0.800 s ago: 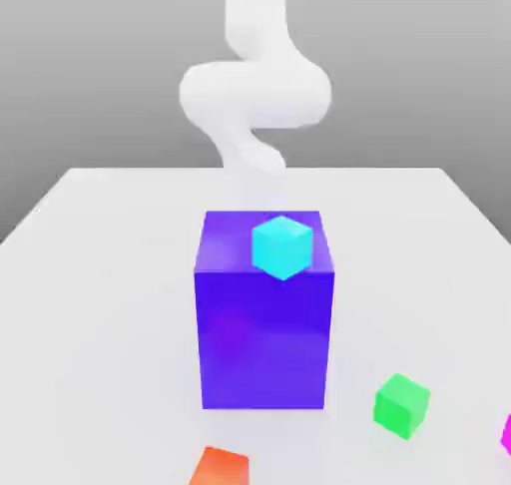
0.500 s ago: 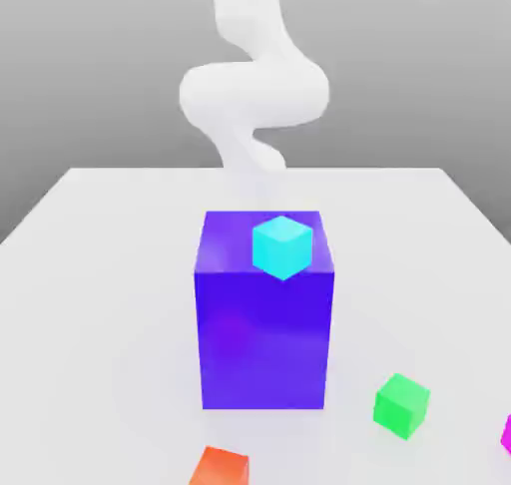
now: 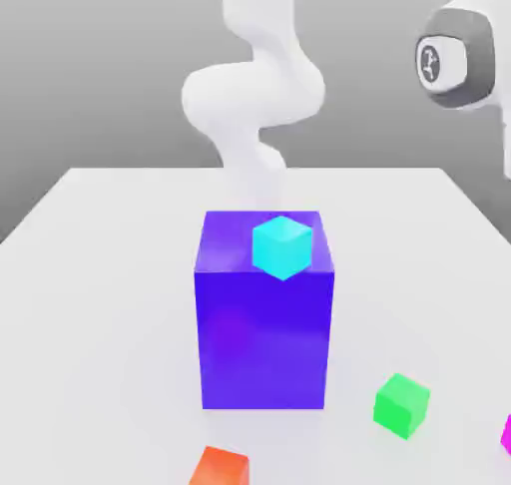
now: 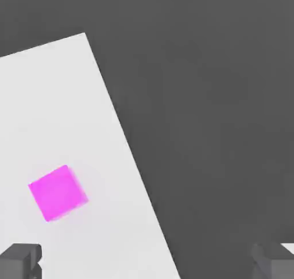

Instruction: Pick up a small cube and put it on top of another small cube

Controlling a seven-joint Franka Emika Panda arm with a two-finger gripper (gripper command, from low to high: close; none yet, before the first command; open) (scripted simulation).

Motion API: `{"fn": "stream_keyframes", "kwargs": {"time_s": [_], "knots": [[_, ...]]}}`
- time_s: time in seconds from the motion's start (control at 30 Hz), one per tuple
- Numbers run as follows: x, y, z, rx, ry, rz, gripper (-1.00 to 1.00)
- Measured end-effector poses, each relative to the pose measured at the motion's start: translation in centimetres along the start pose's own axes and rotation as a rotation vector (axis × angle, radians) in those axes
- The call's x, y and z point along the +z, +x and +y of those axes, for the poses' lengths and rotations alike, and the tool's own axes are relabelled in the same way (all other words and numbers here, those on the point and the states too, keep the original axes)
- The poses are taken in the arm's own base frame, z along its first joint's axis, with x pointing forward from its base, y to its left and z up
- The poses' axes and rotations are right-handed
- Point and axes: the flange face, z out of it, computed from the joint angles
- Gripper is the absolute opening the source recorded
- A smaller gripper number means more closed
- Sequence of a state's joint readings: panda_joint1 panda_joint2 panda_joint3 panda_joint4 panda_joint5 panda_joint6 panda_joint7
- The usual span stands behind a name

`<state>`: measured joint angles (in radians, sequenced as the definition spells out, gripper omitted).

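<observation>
So the small cyan cube [image 3: 282, 245] is sitting on top of a big blue-purple block [image 3: 264, 313], dead center of the exterior view, toward the block's right front part and turned a bit so one corner points at the camera. It's a clean bright turquoise, lighter on the top face. The block under it is glossy, much larger, with a faint pinkish sheen on its front face.

Other small cubes are scattered on the tabletop [image 3: 100, 273]: a green cube [image 3: 401, 405] at lower right, an orange cube [image 3: 220, 467] cut off by the bottom edge, and a magenta cube [image 3: 507, 433] barely peeking in at the right edge. In the hand view that magenta cube [image 4: 57, 192] lies flat on the tabletop [image 4: 51, 100] at lower left of the frame, close to the tabletop's edge.

Tabletop is plain white, matte, and the room is just a flat grey backdrop.

The white arm [image 3: 255, 94] curls up behind the block, and the wrist housing [image 3: 457, 59] shows at upper right. The fingers [image 4: 20, 260] are spread wide apart at the bottom corners of the hand view, gripper [image 4: 146, 263] grasping nothing.
</observation>
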<state>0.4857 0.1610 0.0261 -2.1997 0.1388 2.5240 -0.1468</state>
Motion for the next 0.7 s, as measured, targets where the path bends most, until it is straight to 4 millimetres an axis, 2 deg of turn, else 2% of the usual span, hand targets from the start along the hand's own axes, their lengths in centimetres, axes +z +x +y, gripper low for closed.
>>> {"fn": "stream_keyframes", "kwargs": {"time_s": [0.23,0.37,0.4,0.57,0.6,0.63,0.7], "knots": [[12.0,-2.2,-5.7,-0.345,-0.037,-0.162,0.0],[18.2,-3.4,-6.0,-0.393,-0.043,-0.182,0.0],[19.3,-3.7,-6.0,-0.394,-0.043,-0.183,-1.0],[19.3,-3.7,-6.0,-0.394,-0.043,-0.185,-1.0],[19.9,-3.8,-5.9,-0.395,-0.043,-0.186,-1.0],[19.4,-3.7,-6.0,-0.396,-0.043,-0.185,-1.0],[17.2,-3.3,-6.2,-0.397,-0.044,-0.185,-1.0]]}}
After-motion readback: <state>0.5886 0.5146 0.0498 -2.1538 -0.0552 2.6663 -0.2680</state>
